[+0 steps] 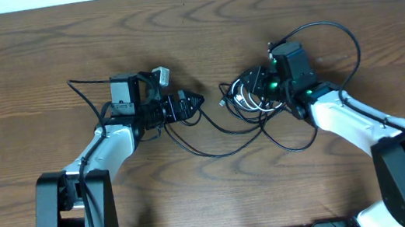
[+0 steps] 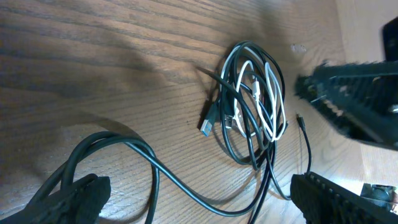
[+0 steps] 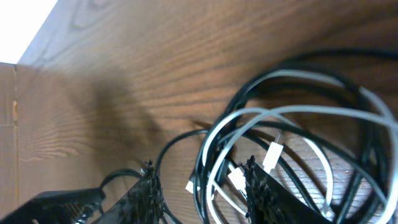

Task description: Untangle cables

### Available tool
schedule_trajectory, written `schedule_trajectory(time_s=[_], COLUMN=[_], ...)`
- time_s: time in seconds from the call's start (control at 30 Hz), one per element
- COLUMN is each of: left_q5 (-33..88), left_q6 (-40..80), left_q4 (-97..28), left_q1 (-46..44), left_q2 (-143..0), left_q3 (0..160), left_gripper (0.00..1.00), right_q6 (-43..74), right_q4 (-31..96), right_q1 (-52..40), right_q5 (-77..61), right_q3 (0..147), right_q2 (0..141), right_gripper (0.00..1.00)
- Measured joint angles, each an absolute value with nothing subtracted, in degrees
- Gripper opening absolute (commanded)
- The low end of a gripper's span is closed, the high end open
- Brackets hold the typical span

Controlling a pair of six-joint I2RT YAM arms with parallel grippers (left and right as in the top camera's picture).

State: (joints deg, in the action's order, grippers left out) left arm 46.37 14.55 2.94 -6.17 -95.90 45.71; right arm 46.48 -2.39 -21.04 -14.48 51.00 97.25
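My left pincer (image 1: 189, 103) sits just left of the middle of the overhead view and points toward the right of the frame. Its jaws stand wide apart and hold nothing. In the left wrist view its two dark fingers (image 2: 74, 199) fill the lower corners, with bare wood and cord in the gap between them.

The cables (image 1: 243, 96) lie on the brown wooden surface (image 1: 190, 21), just right of centre in the overhead view. They are bunched in a loose coil of black and white strands that cross one another. One black cable (image 2: 154, 168) leaves the coil, sweeps along the lower part of the left wrist view and passes close by my lower-left finger. I cannot tell whether it touches that finger. A USB plug (image 2: 207, 124) sticks out on the left side of the coil and rests flat on the wood.

My right pincer (image 1: 260, 90) is at the right edge of the coil, right over the strands. Its jaws are partly apart, much narrower than those of the left one. In the right wrist view several loops run through the gap between the fingers, with a white plug (image 3: 272, 155) just above the right finger. The strands look loose in the gap, not clamped, though I cannot tell whether a finger brushes one.

The two pincers face each other across the coil, near but apart.
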Motion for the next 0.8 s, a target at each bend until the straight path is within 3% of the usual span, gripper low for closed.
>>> schedule_trajectory(time_s=[0.43,0.8], left_q5=[46.35,46.35], left_q6=[14.55,14.55], left_q4=[2.94,2.94], left_q1=[-6.17,-6.17], left_q2=[-95.90,-95.90], left_q3=[45.71,45.71], left_gripper=[0.99,0.99], right_q6=[55.05,59.07], right_q4=[-3.25,-11.27], right_q1=[-21.65,-24.10], right_q5=[-13.21,-12.38], right_q3=[51.00,51.03], right_q2=[100.51,104.53], right_gripper=[0.40,0.40])
